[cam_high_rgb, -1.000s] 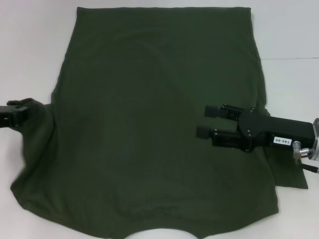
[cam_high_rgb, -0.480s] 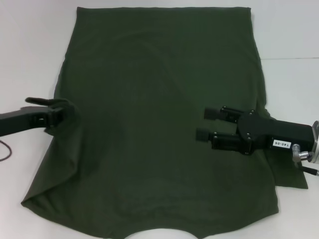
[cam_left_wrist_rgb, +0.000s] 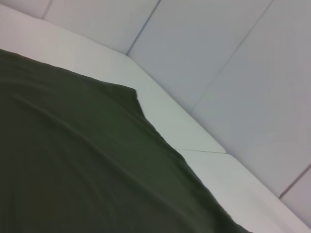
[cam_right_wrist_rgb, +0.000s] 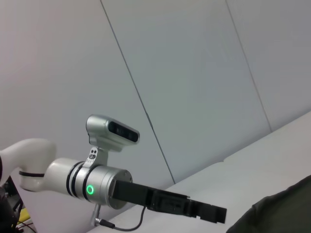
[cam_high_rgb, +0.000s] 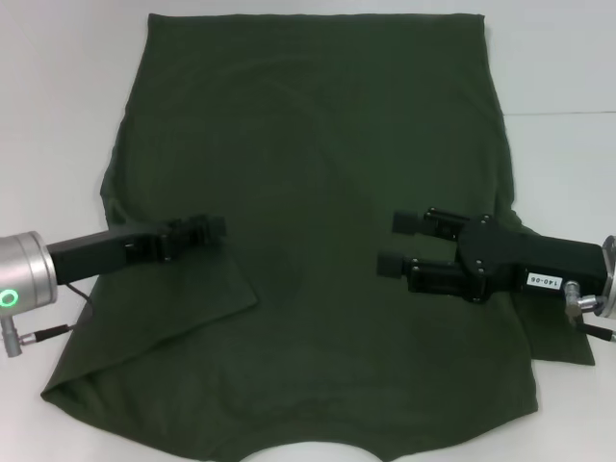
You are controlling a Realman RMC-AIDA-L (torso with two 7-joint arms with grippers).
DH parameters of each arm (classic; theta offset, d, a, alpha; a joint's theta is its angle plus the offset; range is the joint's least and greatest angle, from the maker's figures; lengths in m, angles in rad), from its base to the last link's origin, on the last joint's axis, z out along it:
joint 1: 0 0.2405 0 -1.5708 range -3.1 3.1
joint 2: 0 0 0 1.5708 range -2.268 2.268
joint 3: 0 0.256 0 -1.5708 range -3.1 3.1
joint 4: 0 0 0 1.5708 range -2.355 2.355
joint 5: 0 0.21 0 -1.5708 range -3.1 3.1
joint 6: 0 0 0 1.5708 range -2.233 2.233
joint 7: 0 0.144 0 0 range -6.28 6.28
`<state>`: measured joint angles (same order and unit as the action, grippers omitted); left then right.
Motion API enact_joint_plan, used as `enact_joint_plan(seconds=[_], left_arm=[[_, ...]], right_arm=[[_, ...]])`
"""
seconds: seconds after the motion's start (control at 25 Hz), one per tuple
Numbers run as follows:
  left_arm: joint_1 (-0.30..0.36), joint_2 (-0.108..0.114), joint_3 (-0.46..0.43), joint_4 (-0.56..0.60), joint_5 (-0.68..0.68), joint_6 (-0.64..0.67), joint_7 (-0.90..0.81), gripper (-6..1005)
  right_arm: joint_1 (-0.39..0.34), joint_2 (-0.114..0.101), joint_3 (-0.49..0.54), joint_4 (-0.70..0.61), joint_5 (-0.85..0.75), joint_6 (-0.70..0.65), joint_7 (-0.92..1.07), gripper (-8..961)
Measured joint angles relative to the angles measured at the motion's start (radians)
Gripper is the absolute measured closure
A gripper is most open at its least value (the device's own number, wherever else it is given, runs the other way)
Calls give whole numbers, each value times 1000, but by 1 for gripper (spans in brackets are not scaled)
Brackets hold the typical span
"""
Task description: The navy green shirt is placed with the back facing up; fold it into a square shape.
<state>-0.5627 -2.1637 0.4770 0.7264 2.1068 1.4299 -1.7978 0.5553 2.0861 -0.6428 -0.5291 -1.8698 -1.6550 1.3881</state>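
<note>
The navy green shirt (cam_high_rgb: 318,164) lies flat on the white table, plain side up, collar at the near edge. My left gripper (cam_high_rgb: 210,229) is opening and letting go of the shirt's left sleeve over the shirt's body, where it forms a folded flap (cam_high_rgb: 183,298). My right gripper (cam_high_rgb: 397,242) is open and empty, just above the shirt's right part. The right sleeve (cam_high_rgb: 558,332) sticks out flat behind it. The left wrist view shows only shirt fabric (cam_left_wrist_rgb: 73,170), table and wall panels. The right wrist view shows the left gripper (cam_right_wrist_rgb: 209,212) and a bit of shirt (cam_right_wrist_rgb: 282,208).
The white table (cam_high_rgb: 58,115) shows bare on both sides of the shirt, with a seam (cam_high_rgb: 568,113) at the right. Grey wall panels (cam_left_wrist_rgb: 233,73) stand behind the table. A cable (cam_high_rgb: 43,332) hangs off the left wrist.
My left gripper has moved right from the table's left side, carrying the sleeve over the shirt's body and folding it inward. The right gripper has barely moved.
</note>
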Motion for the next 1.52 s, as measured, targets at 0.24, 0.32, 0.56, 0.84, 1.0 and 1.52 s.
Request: enact_joint_plan(seconds=[0.24,0.32,0.56,0.84,1.0,1.52], left_arm=[[19,1,-12,7,-18,-2,4,637],[25,1,-14,13,-18,-13,4,484],[41,-1,-25,10,-16,-115,-32,264],[47,0,-26,-14,16,-253,-110,138],[42,0,-20,-49,17,-293,-112,137],[-76,0,-1,-140,-6,-342,-53,138]], right_arm=[[-1,0,7,0,0,-4,0,105],[-2,0,7,0,0,-4,0,106],[-2,0,8,0,0,0,7,106],[-2,0,8,0,0,-3,9,106],[0,0,8,0,0,-3,9,106],[-12,-2,6,0,0,-4,1,107]])
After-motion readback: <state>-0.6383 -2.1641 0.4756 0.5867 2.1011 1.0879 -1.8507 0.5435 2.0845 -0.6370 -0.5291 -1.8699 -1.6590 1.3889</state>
